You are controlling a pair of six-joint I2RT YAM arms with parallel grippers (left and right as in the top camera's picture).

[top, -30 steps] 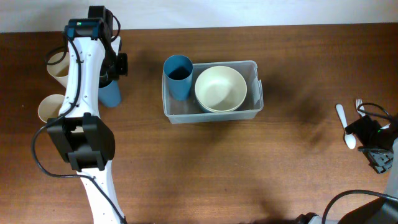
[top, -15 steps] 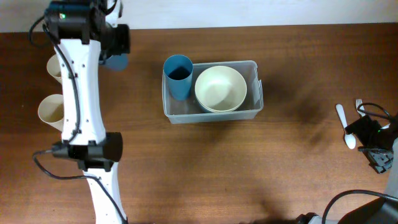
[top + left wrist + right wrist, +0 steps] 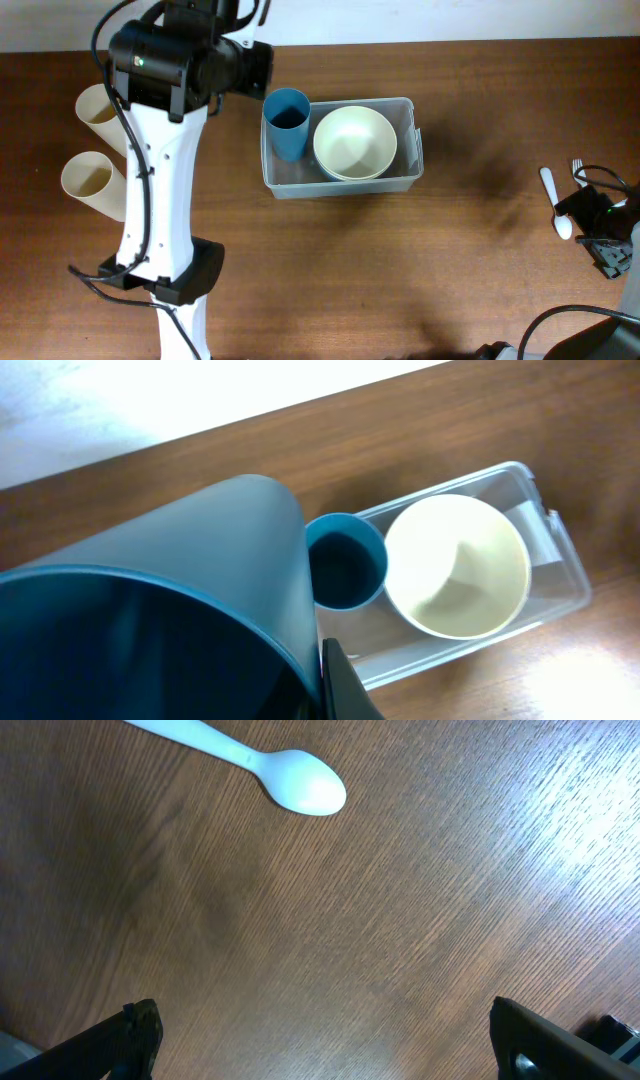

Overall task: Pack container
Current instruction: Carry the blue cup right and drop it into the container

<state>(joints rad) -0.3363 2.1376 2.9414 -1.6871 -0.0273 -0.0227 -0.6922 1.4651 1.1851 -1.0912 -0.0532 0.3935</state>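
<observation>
We are clamping our left fingers (image 3: pixel 338 682) together on a blue cup (image 3: pixel 150 610), and its open mouth is filling the near side of the left wrist view. We are holding it off the worktop (image 3: pixel 330 270), just beside the left end of the container (image 3: pixel 412 170). The container is sitting on the worktop near the middle of the back edge, with its long side running left to right. A standing blue cup (image 3: pixel 287 122) is resting upright in the left end of the container, and a cream bowl (image 3: pixel 354 142) is sitting just beside it, taking up the middle. A cream cup (image 3: pixel 92 103) and a second cream cup (image 3: pixel 82 176) are sitting at the left side of the worktop, next to our left arm. We are spreading our right fingers (image 3: pixel 135 1035) wide apart over bare wood at the far right, gripping nothing. A white spoon (image 3: pixel 250 765) is lying near them without touching them, and a white fork (image 3: pixel 577 166) is showing beside the spoon in the overhead view
</observation>
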